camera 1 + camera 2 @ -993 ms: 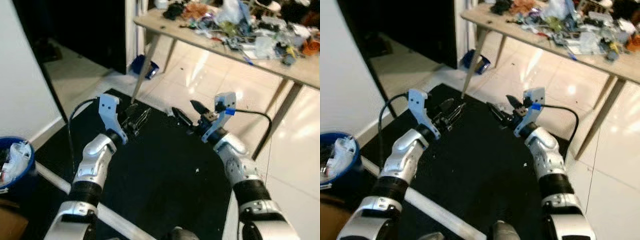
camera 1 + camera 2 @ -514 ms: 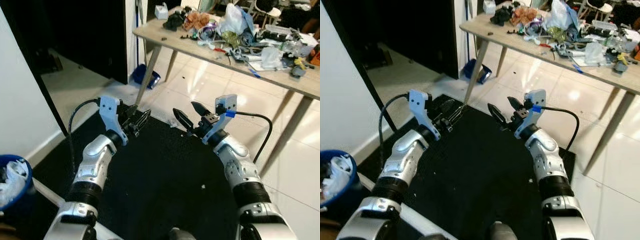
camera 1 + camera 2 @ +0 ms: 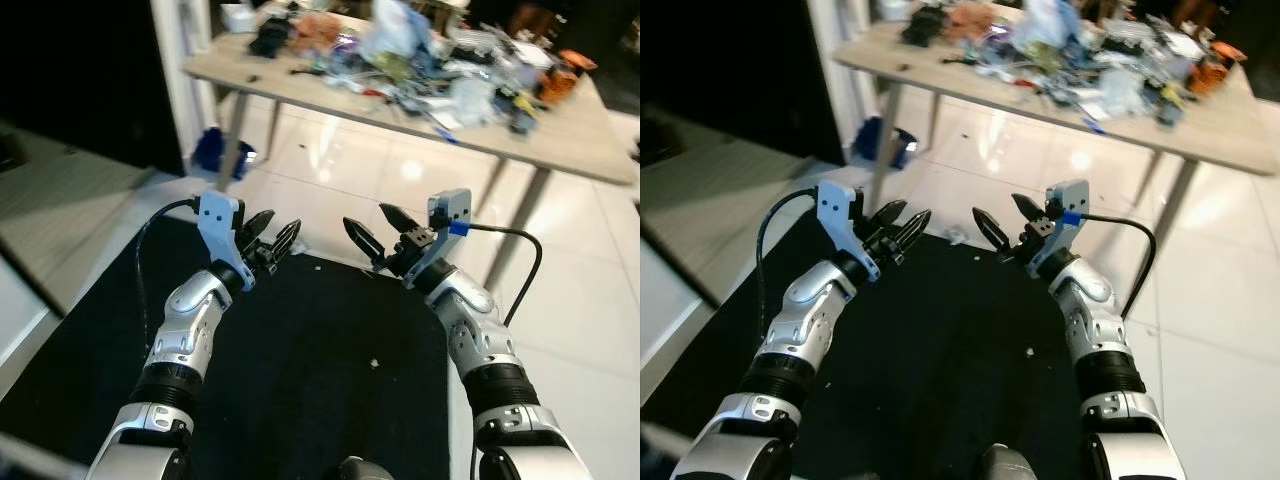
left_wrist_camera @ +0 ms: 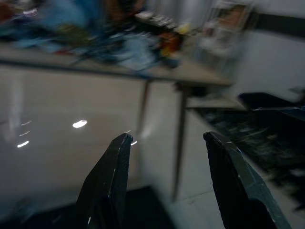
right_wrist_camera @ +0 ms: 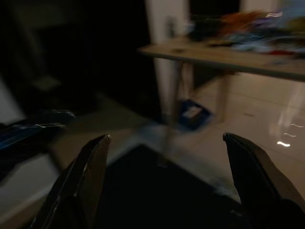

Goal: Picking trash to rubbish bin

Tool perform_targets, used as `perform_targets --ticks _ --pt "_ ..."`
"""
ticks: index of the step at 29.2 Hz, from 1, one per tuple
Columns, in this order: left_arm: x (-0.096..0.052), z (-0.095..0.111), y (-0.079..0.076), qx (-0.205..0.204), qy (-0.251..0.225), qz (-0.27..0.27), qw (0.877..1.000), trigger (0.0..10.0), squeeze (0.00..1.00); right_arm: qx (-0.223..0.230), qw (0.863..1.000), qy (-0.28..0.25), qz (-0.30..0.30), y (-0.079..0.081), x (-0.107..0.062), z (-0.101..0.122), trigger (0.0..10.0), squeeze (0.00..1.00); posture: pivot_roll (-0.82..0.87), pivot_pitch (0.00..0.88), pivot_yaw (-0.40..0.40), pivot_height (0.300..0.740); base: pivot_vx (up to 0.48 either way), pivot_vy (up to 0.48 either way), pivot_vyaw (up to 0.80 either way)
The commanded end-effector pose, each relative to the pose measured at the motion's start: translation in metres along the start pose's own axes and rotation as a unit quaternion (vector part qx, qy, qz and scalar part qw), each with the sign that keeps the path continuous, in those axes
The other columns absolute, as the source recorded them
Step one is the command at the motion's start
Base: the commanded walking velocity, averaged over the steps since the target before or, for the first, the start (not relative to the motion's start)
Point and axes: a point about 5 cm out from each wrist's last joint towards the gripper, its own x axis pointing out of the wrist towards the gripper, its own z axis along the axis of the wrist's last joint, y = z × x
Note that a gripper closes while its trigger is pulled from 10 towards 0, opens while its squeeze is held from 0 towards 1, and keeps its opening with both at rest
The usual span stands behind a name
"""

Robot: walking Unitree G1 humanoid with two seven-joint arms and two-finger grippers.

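Both arms are raised in front of me over a black rug (image 3: pixel 300 380). My left gripper (image 3: pixel 275 232) is open and holds nothing. My right gripper (image 3: pixel 375 228) is open too, its fingers spread wide and bare. A small crumpled pale scrap (image 3: pixel 955 237) lies on the tiles at the rug's far edge, just beyond and between the two grippers. A tiny white speck (image 3: pixel 374 363) sits on the rug between the two forearms. In the left wrist view the open fingers (image 4: pixel 107 186) frame the table legs and shiny tiles; the right wrist view looks between its fingers (image 5: pixel 78 186) at the rug's edge.
A long wooden table (image 3: pixel 570 155) heaped with clutter stands on slanted legs ahead and to the right. A blue object (image 3: pixel 215 152) lies on the floor by the table's left leg. A white door post (image 3: pixel 185 70) and a dark doorway lie to the left. Glossy tiles (image 3: pixel 560 300) stretch on the right.
The whole view has swung to the right: the blue bin at the left edge has slid out of frame and the table is now central. Both grippers stay open in the same pose.
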Motion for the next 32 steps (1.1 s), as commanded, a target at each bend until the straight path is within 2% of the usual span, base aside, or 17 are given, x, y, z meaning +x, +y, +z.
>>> perform_targets --ticks 1,5,29,32 --pt "-0.0018 0.0001 0.0019 0.004 0.002 0.001 1.000 10.0 0.00 -0.001 1.000 -0.002 0.007 0.0040 0.0030 0.0007 10.0 0.00 -0.05 0.000 -0.063 0.740 0.330 0.000 -0.80" --pt "-0.0016 0.0005 0.0019 0.004 0.001 0.000 1.000 10.0 0.00 0.001 1.000 -0.004 0.007 0.0040 0.0032 0.0014 10.0 0.00 -0.05 0.000 -0.063 0.740 0.332 0.000 -0.63" --pt "-0.0016 0.0007 0.0019 0.004 0.000 -0.001 1.000 10.0 0.00 0.005 1.000 -0.005 0.007 0.0030 0.0023 0.0018 10.0 0.00 -0.06 0.000 -0.061 0.740 0.330 0.000 0.00" --pt "-0.0016 0.0006 0.0018 0.004 0.000 -0.001 1.000 10.0 0.00 0.004 1.000 -0.004 0.007 0.0029 0.0022 0.0017 10.0 0.00 -0.06 0.000 -0.061 0.740 0.330 0.000 -0.51"
